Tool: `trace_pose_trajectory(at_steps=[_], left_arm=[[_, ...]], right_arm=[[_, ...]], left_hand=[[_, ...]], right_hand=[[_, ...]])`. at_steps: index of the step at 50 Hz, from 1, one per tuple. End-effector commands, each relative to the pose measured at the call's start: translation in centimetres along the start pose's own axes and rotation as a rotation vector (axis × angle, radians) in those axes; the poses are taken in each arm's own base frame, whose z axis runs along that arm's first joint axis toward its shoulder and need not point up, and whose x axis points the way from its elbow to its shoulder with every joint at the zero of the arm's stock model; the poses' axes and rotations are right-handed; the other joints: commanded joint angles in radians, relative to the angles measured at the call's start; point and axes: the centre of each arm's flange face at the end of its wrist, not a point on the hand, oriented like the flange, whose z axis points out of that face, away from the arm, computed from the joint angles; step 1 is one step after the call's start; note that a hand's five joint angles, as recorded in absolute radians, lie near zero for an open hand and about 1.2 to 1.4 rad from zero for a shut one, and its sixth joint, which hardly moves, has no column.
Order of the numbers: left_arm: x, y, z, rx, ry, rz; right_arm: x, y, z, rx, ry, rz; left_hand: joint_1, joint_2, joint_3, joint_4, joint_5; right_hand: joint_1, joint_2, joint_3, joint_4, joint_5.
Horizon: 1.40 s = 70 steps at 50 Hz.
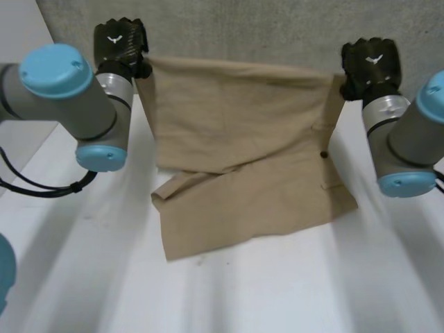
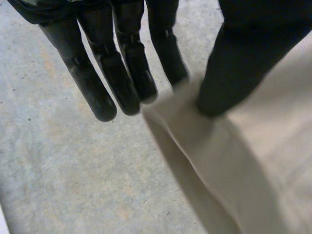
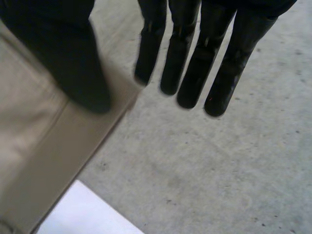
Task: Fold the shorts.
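White table (image 1: 277,291) meets a grey concrete surface (image 1: 277,28) at the far side, and the tan shorts (image 1: 243,159) span both. Their near part lies flat on the table, while the far edge is lifted and stretched between the hands.

The left hand (image 1: 120,43) pinches one top corner, its thumb (image 2: 234,58) pressing the cloth against straight fingers (image 2: 122,73). The right hand (image 1: 370,64) pinches the other corner the same way.

This looks like the shorts being spread out, with the raised edge ready to be laid down flat on the table. The next move likely calls for both hands travelling together and level, so the edge lands square.

A dark button (image 1: 324,154) sits near the right side. No brand or writing can be read on the shorts. Each hand's back bears a small white emblem without letters.
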Motion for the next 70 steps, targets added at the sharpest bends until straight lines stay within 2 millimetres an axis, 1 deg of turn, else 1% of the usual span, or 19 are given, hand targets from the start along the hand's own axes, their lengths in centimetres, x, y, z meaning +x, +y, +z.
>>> trace_pose_trajectory(at_steps=[1,7,11,12,18,23,24,26,27,30,31,34,36,37,40,45,51,67,70], left_arm=[[1.8,2.5,-1.0,0.006,0.092,0.038],[1.7,2.8,-1.7,-0.017,0.084,0.046],[1.3,2.5,-2.6,-0.046,0.065,0.050],[1.2,2.4,-2.9,-0.053,0.064,0.051],[0.6,1.5,-6.4,-0.139,0.079,0.061],[1.0,1.1,-10.9,-0.253,0.125,0.068],[1.4,1.1,-12.7,-0.294,0.150,0.071],[1.8,1.2,-14.4,-0.335,0.175,0.073],[2.2,1.3,-16.2,-0.377,0.204,0.073],[2.8,1.3,-19.0,-0.433,0.248,0.077],[3.2,1.3,-20.6,-0.461,0.275,0.079],[3.9,1.6,-23.6,-0.517,0.324,0.077],[4.2,1.8,-24.7,-0.543,0.344,0.070],[4.7,2.1,-26.1,-0.578,0.367,0.053],[5.0,2.4,-27.1,-0.613,0.380,0.025],[5.1,3.3,-27.7,-0.676,0.376,-0.004],[5.0,4.6,-27.4,-0.715,0.360,-0.001],[4.7,6.4,-26.6,-0.742,0.333,0.011],[4.6,6.6,-26.4,-0.743,0.327,0.011]], right_arm=[[-2.0,2.3,-1.2,-0.121,-0.079,-0.127],[-1.5,2.0,-2.6,-0.197,-0.096,-0.125],[-1.1,1.3,-4.1,-0.237,-0.115,-0.128],[-1.2,1.2,-4.9,-0.256,-0.138,-0.130],[-0.7,1.1,-7.2,-0.325,-0.197,-0.125],[0.0,2.6,-9.5,-0.405,-0.310,-0.129],[0.1,2.9,-9.8,-0.410,-0.332,-0.135],[0.3,3.4,-10.4,-0.421,-0.361,-0.146],[0.5,4.2,-11.0,-0.438,-0.395,-0.158],[1.0,5.2,-11.8,-0.456,-0.427,-0.181],[1.2,5.6,-12.1,-0.458,-0.447,-0.199],[1.4,6.4,-12.5,-0.460,-0.477,-0.232],[1.5,6.9,-12.6,-0.457,-0.490,-0.245],[1.5,7.8,-12.6,-0.463,-0.505,-0.248],[1.4,9.1,-12.4,-0.464,-0.529,-0.239],[1.0,10.1,-12.1,-0.453,-0.560,-0.221],[0.8,10.8,-11.6,-0.438,-0.565,-0.225],[0.7,12.0,-10.4,-0.398,-0.539,-0.248],[0.6,12.2,-10.4,-0.398,-0.541,-0.247]], left_hand=[[-0.599,-0.633,-0.656,-0.653,-0.654],[-0.599,-0.633,-0.656,-0.653,-0.654],[-0.599,-0.633,-0.656,-0.653,-0.654],[-0.598,-0.632,-0.655,-0.652,-0.654],[-0.571,-0.606,-0.628,-0.626,-0.627],[-0.554,-0.588,-0.611,-0.608,-0.610],[-0.522,-0.556,-0.579,-0.576,-0.578],[-0.504,-0.538,-0.561,-0.558,-0.560],[-0.486,-0.521,-0.543,-0.541,-0.542],[-0.419,-0.453,-0.476,-0.473,-0.475],[-0.398,-0.433,-0.455,-0.453,-0.454],[-0.340,-0.374,-0.397,-0.394,-0.396],[-0.328,-0.362,-0.385,-0.382,-0.384],[-0.304,-0.339,-0.362,-0.359,-0.360],[-0.249,-0.283,-0.306,-0.303,-0.305],[-0.213,-0.247,-0.270,-0.267,-0.269],[-0.213,-0.247,-0.270,-0.267,-0.269],[-0.216,-0.250,-0.273,-0.270,-0.272],[-0.216,-0.250,-0.273,-0.270,-0.272]], right_hand=[[-0.404,-0.566,-0.574,-0.580,-0.581],[-0.404,-0.566,-0.574,-0.580,-0.581],[-0.404,-0.566,-0.574,-0.580,-0.581],[-0.404,-0.566,-0.574,-0.580,-0.581],[-0.404,-0.566,-0.574,-0.580,-0.581],[-0.404,-0.566,-0.574,-0.580,-0.581],[-0.404,-0.566,-0.574,-0.580,-0.581],[-0.404,-0.566,-0.574,-0.580,-0.581],[-0.327,-0.489,-0.497,-0.503,-0.504],[-0.201,-0.363,-0.371,-0.376,-0.378],[-0.127,-0.290,-0.298,-0.303,-0.305],[-0.094,-0.257,-0.265,-0.270,-0.272],[-0.065,-0.228,-0.236,-0.241,-0.242],[-0.030,-0.192,-0.200,-0.206,-0.207],[0.067,-0.096,-0.104,-0.109,-0.111],[0.138,-0.025,-0.033,-0.038,-0.040],[0.296,0.134,0.126,0.120,0.119],[0.334,0.172,0.164,0.158,0.157],[0.419,0.257,0.249,0.243,0.242]])
